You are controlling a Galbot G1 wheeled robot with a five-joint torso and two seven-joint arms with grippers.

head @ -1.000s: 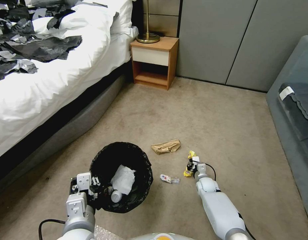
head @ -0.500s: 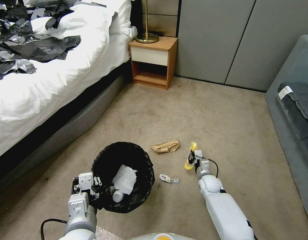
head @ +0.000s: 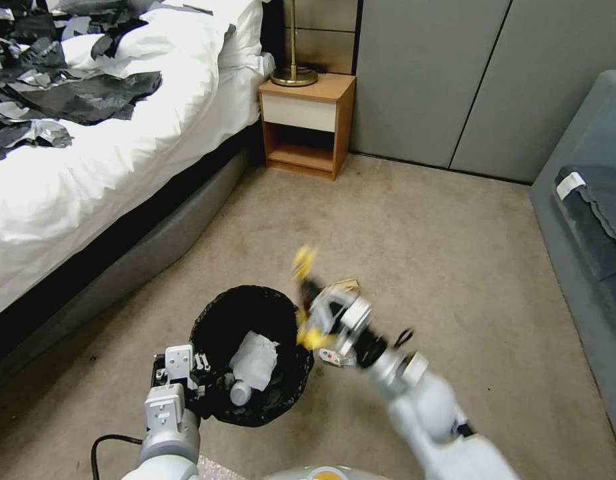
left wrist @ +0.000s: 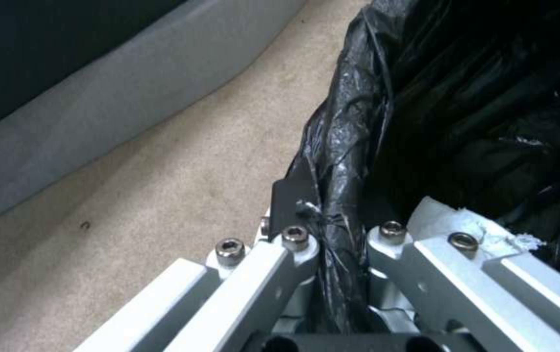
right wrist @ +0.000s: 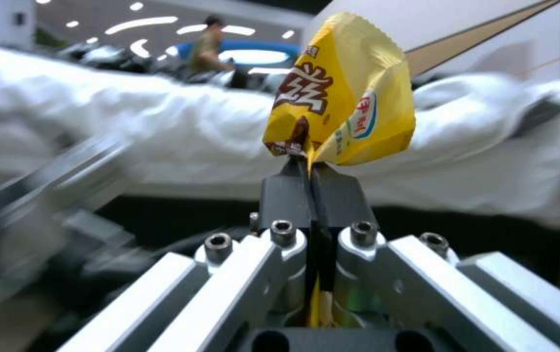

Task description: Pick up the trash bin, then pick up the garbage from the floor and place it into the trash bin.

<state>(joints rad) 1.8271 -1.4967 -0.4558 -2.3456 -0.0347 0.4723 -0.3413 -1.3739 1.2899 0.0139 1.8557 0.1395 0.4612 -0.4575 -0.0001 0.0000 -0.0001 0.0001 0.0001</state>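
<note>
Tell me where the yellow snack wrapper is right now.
The yellow snack wrapper is off the floor, pinched in the right gripper, just right of the trash bin's rim in the head view.

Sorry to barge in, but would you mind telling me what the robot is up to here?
It is clearing litter off the carpet. The left gripper is clamped on the rim of the black-lined trash bin, which already holds a tissue and a small bottle. The right gripper has its jaws shut on a yellow snack wrapper, raised beside the bin's rim. A small red-marked packet lies on the floor.
</note>
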